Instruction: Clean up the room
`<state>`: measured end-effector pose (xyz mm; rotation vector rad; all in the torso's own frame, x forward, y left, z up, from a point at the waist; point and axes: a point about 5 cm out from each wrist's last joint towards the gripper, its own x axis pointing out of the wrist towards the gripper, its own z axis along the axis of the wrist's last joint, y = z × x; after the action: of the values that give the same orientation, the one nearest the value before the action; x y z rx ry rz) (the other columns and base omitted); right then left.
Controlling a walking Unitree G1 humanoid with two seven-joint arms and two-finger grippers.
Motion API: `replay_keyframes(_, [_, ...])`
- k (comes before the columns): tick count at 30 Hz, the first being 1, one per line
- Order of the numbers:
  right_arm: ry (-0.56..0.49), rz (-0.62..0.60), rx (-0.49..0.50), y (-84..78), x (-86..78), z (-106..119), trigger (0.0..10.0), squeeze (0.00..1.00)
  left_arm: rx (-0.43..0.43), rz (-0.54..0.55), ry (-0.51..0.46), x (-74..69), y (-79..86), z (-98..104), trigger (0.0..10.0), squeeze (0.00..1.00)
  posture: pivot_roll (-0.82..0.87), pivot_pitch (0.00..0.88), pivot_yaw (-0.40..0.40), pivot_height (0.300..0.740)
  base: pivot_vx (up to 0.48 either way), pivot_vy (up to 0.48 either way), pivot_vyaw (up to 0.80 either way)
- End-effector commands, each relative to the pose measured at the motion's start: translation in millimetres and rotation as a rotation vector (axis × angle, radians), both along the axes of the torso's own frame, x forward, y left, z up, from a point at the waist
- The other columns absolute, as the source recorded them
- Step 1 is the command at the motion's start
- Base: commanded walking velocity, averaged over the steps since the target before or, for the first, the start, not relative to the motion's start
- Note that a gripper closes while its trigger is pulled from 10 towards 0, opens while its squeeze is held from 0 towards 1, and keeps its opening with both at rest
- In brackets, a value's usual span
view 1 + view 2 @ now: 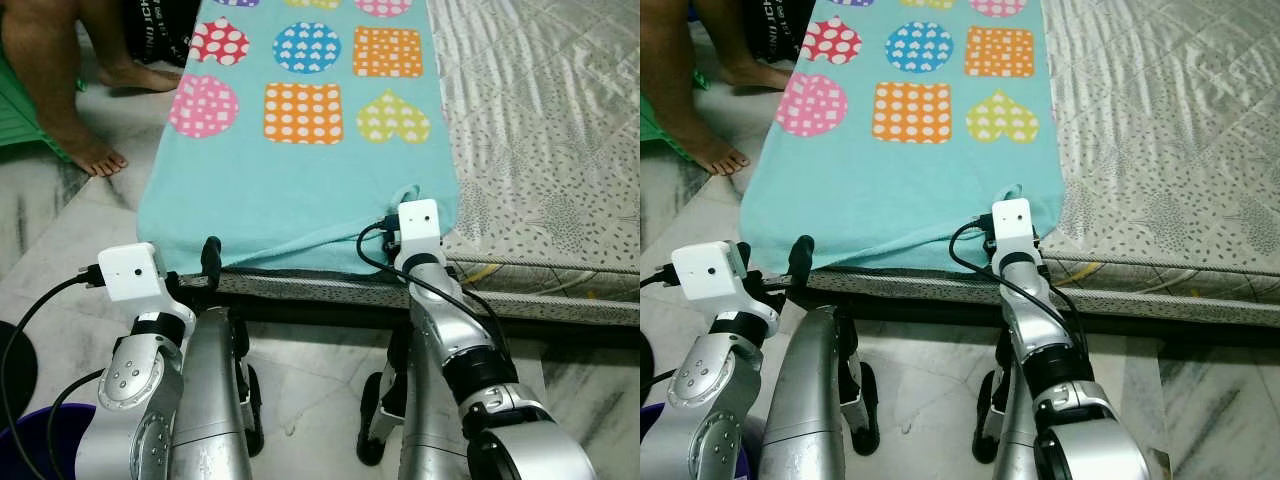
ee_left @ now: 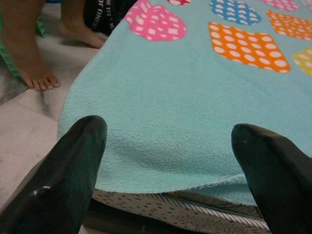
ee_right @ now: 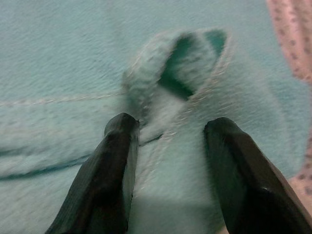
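Turquoise fleece blanket [image 1: 300, 190] lies over the bed [image 1: 560, 150] edge. Left gripper [image 2: 168, 161], jaws wide, hovers near its hem. Right gripper [image 3: 170, 146], jaws spread, straddles a raised fold [image 3: 180, 63]. Beyond, a person's foot [image 1: 85, 150] stands on the floor.

Left gripper [image 2: 168, 165] fingers spread wide, at blanket [image 2: 185, 112] edge; mattress [image 2: 195, 214] beneath; person's foot [image 2: 39, 78] at ten o'clock.

— Where am I?
— A home bedroom: before me lies a mattress [image 1: 540, 120] under a patterned fleece blanket [image 1: 300, 170], on a marble floor [image 1: 60, 250], a person's bare feet [image 1: 90, 150] nearby.
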<state>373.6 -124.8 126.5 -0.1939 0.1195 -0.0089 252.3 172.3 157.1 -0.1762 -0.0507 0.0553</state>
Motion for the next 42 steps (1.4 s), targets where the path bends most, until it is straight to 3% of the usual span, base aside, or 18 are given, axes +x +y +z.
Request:
replay_keyframes(1, [0.036,-0.039,0.010,-8.9,-2.8,-10.3,0.9,0.00,0.006,0.008,0.020,-3.0,0.8,-3.7,10.0,0.00,0.16,0.353,-0.026,0.530,0.000,0.000,0.00])
replay_keyframes(2, [0.038,-0.044,0.008,-10.5,-3.0,-11.5,1.6,0.00,0.006,0.008,0.020,-2.8,0.9,-3.7,10.0,0.00,0.16,0.354,-0.025,0.530,0.000,0.000,0.00])
replay_keyframes(3, [0.039,-0.046,0.008,-11.0,-2.8,-12.1,1.6,0.00,0.007,0.008,0.020,-2.7,0.9,-3.7,10.0,0.00,0.16,0.354,-0.025,0.530,0.000,0.000,0.00])
replay_keyframes(4, [0.040,-0.048,0.008,-12.0,-3.1,-12.9,2.3,0.00,0.007,0.007,0.021,-2.7,0.8,-3.7,10.0,0.00,0.16,0.354,-0.025,0.530,0.000,0.000,0.00])
replay_keyframes(6, [0.039,-0.049,0.008,-13.8,-3.7,-13.8,1.7,0.00,0.007,0.007,0.020,-2.6,0.9,-3.7,10.0,0.00,0.16,0.353,-0.025,0.530,0.000,0.000,0.00])
replay_keyframes(7, [0.037,-0.049,0.008,-15.3,-4.3,-13.7,0.0,0.00,0.007,0.007,0.020,-2.5,0.9,-3.6,10.0,0.00,0.16,0.353,-0.025,0.530,0.000,0.000,0.00])
replay_keyframes(14, [0.029,-0.042,-0.001,-26.1,-10.2,-14.7,0.0,0.00,0.009,0.011,0.019,-2.9,2.5,-3.5,10.0,0.00,0.16,0.348,-0.025,0.530,0.000,0.000,0.00])
replay_keyframes(16, [0.028,-0.031,-0.011,-35.9,-21.7,-17.8,0.0,0.00,0.010,0.011,0.018,-2.4,3.3,-3.8,10.0,0.00,0.15,0.344,-0.024,0.530,0.000,0.000,0.00])
replay_keyframes(20, [0.036,-0.034,-0.018,-41.9,-29.3,-21.3,0.0,0.00,0.008,0.006,0.017,-1.3,2.1,-3.9,10.0,0.00,0.14,0.340,-0.021,0.530,0.000,0.000,0.00])
replay_keyframes(28, [0.054,-0.024,0.002,-46.0,-39.9,-25.2,0.0,0.00,0.011,-0.001,0.011,1.3,2.1,-2.6,10.0,0.00,0.15,0.334,-0.018,0.530,0.000,0.000,0.00])
replay_keyframes(29, [0.042,-0.004,0.022,-43.1,-41.3,-21.9,3.7,0.00,0.012,-0.001,0.011,1.6,2.5,-2.5,10.0,0.00,0.15,0.330,-0.018,0.530,0.000,0.000,0.00])
replay_keyframes(30, [0.016,0.012,0.045,-40.3,-42.4,-16.9,8.4,0.00,0.012,-0.001,0.010,1.7,2.7,-2.4,10.0,0.00,0.15,0.330,-0.018,0.530,0.000,0.000,0.00])
replay_keyframes(31, [-0.022,0.044,0.073,-35.7,-43.2,-10.3,10.0,0.00,0.012,0.000,0.009,1.8,2.9,-2.4,10.0,0.00,0.15,0.330,-0.018,0.530,0.000,0.000,0.00])
replay_keyframes(32, [-0.048,0.065,0.091,-32.6,-43.8,-5.9,10.0,0.00,0.013,0.000,0.009,2.0,3.0,-2.5,10.0,0.00,0.14,0.328,-0.018,0.530,0.000,0.000,0.00])
replay_keyframes(33, [-0.091,0.088,0.113,-28.5,-44.4,0.9,10.0,1.00,0.013,0.000,0.009,2.1,3.0,-2.6,10.0,0.00,0.14,0.328,-0.018,0.530,0.000,0.000,0.00])
replay_keyframes(36, [-0.167,0.127,0.176,-19.1,-45.7,15.6,10.0,1.00,0.011,-0.001,0.007,2.1,2.3,-2.5,10.0,0.00,0.14,0.328,-0.019,0.530,0.000,0.000,0.00])
replay_keyframes(42, [-0.108,0.180,0.180,-7.8,-47.8,8.1,10.0,1.00,0.010,-0.001,0.009,1.4,2.1,-3.2,10.0,0.00,0.14,0.328,-0.019,0.530,0.000,0.000,0.00])
